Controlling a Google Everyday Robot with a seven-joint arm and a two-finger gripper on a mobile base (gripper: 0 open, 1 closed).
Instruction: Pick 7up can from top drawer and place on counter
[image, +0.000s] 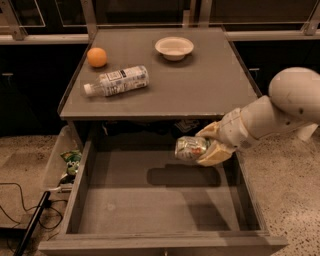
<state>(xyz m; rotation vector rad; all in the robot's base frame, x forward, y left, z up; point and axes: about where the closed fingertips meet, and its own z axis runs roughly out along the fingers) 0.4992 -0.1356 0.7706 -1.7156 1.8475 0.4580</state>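
Item: can (191, 148), clamped sideways in my pincer (206, 147), above drawer (150, 210) floor. Step: lift-out. Next: raise clear of drawer, set on worktop (200, 85) above it.

Single camera view, set high in front of the cabinet and tilted steeply downward, facing the cabinet front. The counter (200, 85) fills the upper half of the frame, toward 12 o'clock. The open top drawer (150, 210) lies nearest the lens at 6 o'clock, its front wall along the bottom edge. The view is close: cabinet and drawer span most of the width, with speckled floor (295, 200) at 3 and 9 o'clock. The arm enters from 3 o'clock. The gripper (202, 147), clasping the 7up can (189, 148), hangs just right of centre over the drawer.
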